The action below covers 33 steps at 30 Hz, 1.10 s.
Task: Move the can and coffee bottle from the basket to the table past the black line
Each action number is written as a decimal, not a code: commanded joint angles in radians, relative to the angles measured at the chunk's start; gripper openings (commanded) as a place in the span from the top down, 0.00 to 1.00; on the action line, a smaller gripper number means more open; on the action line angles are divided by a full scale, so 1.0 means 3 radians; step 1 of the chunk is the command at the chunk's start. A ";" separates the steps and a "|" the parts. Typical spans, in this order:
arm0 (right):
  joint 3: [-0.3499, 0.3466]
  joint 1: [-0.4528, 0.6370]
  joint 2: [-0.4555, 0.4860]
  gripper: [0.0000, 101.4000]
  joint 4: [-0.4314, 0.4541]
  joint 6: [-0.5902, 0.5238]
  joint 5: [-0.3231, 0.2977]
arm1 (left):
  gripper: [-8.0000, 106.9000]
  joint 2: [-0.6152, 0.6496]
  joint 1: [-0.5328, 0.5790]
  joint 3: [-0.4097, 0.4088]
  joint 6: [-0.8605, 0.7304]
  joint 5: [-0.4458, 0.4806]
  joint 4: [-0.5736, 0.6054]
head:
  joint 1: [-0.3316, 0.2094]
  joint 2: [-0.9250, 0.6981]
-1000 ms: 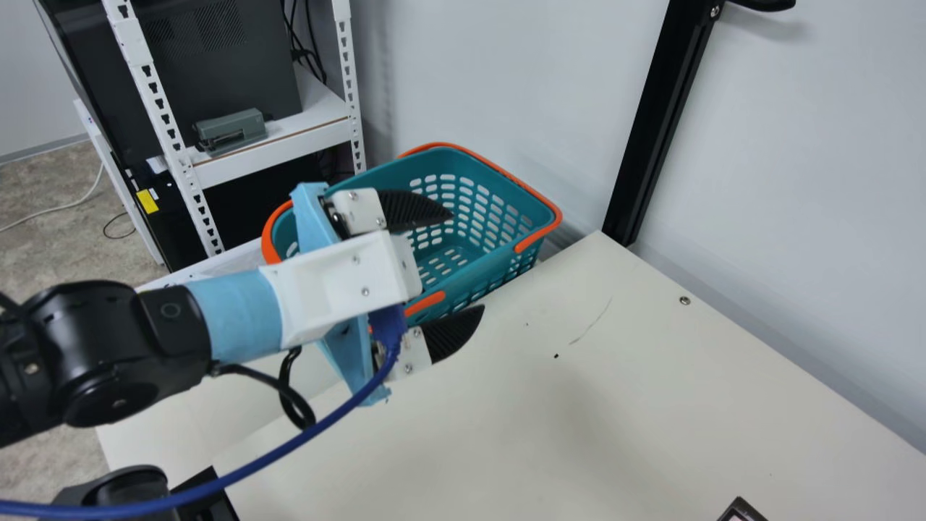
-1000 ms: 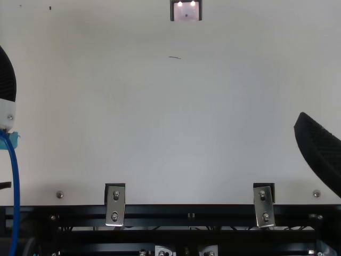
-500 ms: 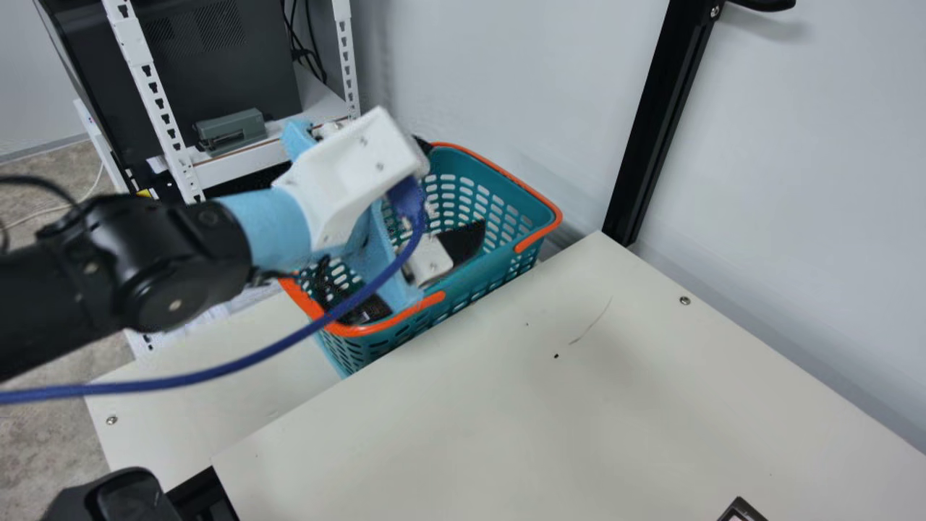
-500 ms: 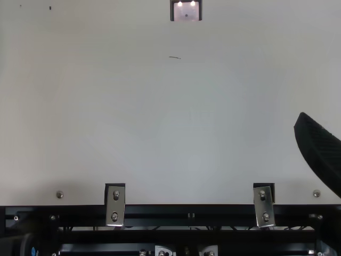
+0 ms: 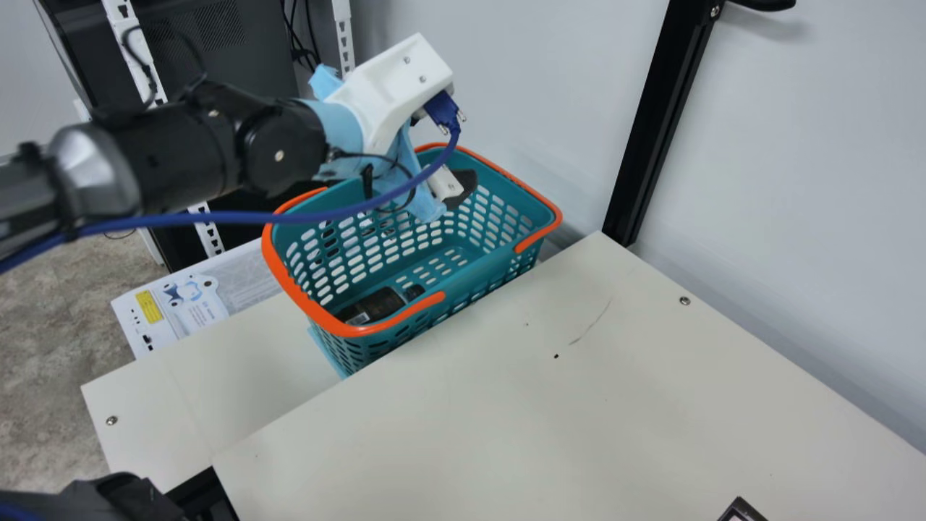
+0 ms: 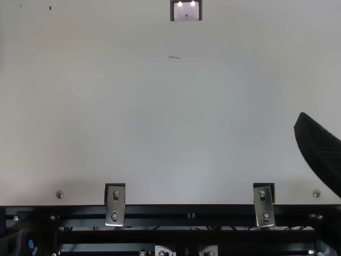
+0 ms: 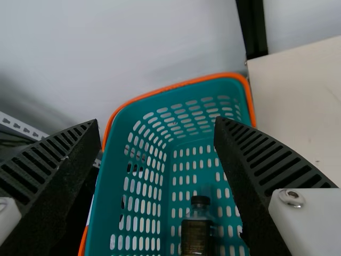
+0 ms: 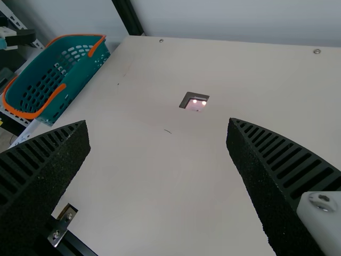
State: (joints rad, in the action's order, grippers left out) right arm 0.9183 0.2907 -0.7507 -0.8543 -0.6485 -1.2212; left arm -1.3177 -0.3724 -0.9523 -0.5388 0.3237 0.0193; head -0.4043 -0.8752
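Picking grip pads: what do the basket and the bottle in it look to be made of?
Basket: likely moulded plastic, satin teal, judging by the uniform slotted walls. Bottle: clear at the shoulder, so plastic or glass, can't tell which; its cap looks like dark plastic.

A dark coffee bottle point(image 7: 195, 236) with a black cap lies on its side inside a teal, slotted basket point(image 5: 474, 269) with orange handles, beside the cream table point(image 5: 579, 427).

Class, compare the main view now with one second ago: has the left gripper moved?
Yes. Against the unmoved basket, the left gripper has shifted toward the main view's top, from across the near rim to by the far rim.
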 commanded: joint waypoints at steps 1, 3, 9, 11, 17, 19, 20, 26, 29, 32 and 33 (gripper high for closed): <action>0.0000 0.0000 0.0000 0.00 0.0000 0.0000 0.0000 | 0.15 -0.0274 -0.0129 -0.0236 -0.0526 0.0137 0.0332 | -0.0104 -0.0055; 0.0000 0.0000 0.0000 0.00 0.0000 0.0000 0.0000 | 0.15 -0.0427 -0.0250 -0.0376 -0.0793 0.0244 0.0520 | -0.0104 -0.0055; 0.0000 0.0000 0.0000 0.00 0.0000 0.0000 0.0000 | 0.15 -0.0811 -0.0596 -0.0738 -0.1412 0.0598 0.1072 | -0.0104 -0.0055; 0.0000 0.0000 0.0000 0.00 0.0000 0.0000 0.0000 | 0.15 -0.0920 -0.0690 -0.0816 -0.1548 0.0709 0.1204 | -0.0104 -0.0055; 0.0000 0.0000 0.0000 0.00 0.0000 0.0000 0.0000 | 0.15 -0.1208 -0.0871 -0.0934 -0.1750 0.0975 0.1417 | -0.0104 -0.0055; 0.0000 0.0000 0.0000 0.00 0.0000 0.0000 0.0000 | 0.15 -0.1280 -0.0887 -0.0929 -0.1733 0.1019 0.1440 | -0.0104 -0.0055; 0.0000 0.0000 0.0000 0.00 0.0000 0.0000 0.0000 | 0.15 -0.1314 -0.0888 -0.0921 -0.1703 0.1035 0.1440 | -0.0104 -0.0055; 0.0000 0.0000 0.0000 0.00 0.0000 0.0000 0.0000 | 0.15 -0.1471 -0.0826 -0.0794 -0.1435 0.0994 0.1393 | -0.0104 -0.0055; 0.0000 0.0000 0.0000 0.00 0.0000 0.0000 0.0000 | 0.15 -0.1542 -0.0792 -0.0733 -0.1273 0.0956 0.1342 | -0.0104 -0.0055; 0.0000 0.0000 0.0000 0.00 0.0000 0.0000 0.0000 | 0.15 -0.1627 -0.0765 -0.0695 -0.1087 0.0921 0.1257 | -0.0104 -0.0055; 0.0000 0.0000 0.0000 0.00 0.0000 0.0000 0.0000 | 0.15 -0.1659 -0.0758 -0.0689 -0.1028 0.0911 0.1226 | -0.0104 -0.0055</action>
State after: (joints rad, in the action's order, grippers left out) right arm 0.9183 0.2907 -0.7507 -0.8543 -0.6485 -1.2212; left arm -1.8073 -0.6007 -1.1610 -0.8815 0.6002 0.3964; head -0.4043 -0.8752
